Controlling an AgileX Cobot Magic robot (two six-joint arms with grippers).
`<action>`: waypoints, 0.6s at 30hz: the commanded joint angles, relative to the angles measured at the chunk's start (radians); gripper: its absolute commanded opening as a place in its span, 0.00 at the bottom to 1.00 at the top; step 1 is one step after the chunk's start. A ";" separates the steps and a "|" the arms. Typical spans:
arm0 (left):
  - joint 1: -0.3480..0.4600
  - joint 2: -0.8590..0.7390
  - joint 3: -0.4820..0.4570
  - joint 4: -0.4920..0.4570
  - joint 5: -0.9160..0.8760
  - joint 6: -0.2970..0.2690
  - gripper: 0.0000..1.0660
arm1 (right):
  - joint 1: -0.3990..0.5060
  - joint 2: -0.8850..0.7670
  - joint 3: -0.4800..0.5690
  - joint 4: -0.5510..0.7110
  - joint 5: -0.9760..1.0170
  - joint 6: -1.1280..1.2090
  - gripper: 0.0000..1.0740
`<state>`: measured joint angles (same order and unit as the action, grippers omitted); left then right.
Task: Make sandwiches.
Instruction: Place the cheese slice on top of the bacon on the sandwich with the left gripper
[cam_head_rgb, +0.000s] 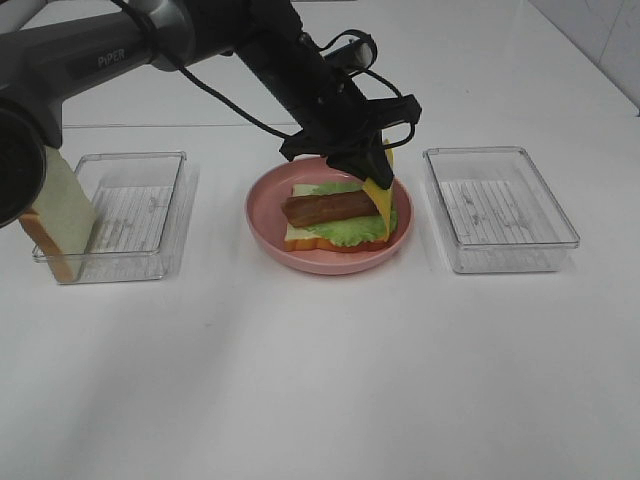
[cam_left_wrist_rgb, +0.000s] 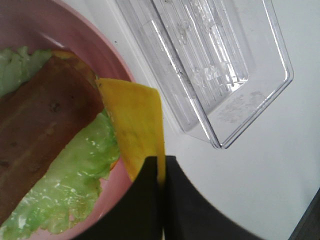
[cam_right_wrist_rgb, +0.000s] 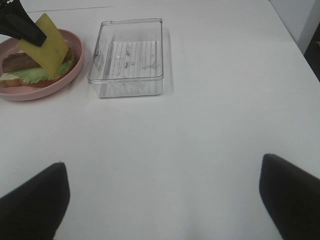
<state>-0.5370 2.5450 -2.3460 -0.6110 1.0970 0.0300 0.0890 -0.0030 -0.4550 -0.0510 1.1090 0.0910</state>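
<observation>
An open sandwich lies on the pink plate (cam_head_rgb: 300, 262): a white bread slice (cam_head_rgb: 300, 238), green lettuce (cam_head_rgb: 345, 230) and a reddish-brown piece of meat (cam_head_rgb: 325, 207). My left gripper (cam_head_rgb: 372, 165) reaches across to the plate and is shut on a thin yellow cheese slice (cam_head_rgb: 378, 190), which hangs tilted over the sandwich's right end. The left wrist view shows the cheese (cam_left_wrist_rgb: 137, 125) pinched in the gripper (cam_left_wrist_rgb: 161, 175) above the lettuce (cam_left_wrist_rgb: 75, 180) and meat (cam_left_wrist_rgb: 40, 125). My right gripper (cam_right_wrist_rgb: 162, 205) is open and empty over bare table. Another bread slice (cam_head_rgb: 60, 215) leans at the left container.
A clear plastic container (cam_head_rgb: 135, 210) stands left of the plate, and another clear container (cam_head_rgb: 500, 205) stands right of it, also seen in the right wrist view (cam_right_wrist_rgb: 127, 57). The left arm and its cables span the upper left of the exterior view.
</observation>
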 joint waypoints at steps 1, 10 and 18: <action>0.016 0.001 -0.001 0.055 -0.005 0.006 0.00 | -0.002 -0.032 0.002 -0.003 -0.009 -0.006 0.89; 0.026 0.001 -0.001 0.176 -0.001 0.006 0.00 | -0.002 -0.032 0.002 -0.003 -0.009 -0.006 0.89; 0.026 0.001 -0.001 0.302 -0.001 -0.025 0.00 | -0.002 -0.032 0.002 -0.003 -0.009 -0.006 0.89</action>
<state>-0.5110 2.5460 -2.3460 -0.3230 1.0980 0.0140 0.0890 -0.0030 -0.4550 -0.0510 1.1090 0.0910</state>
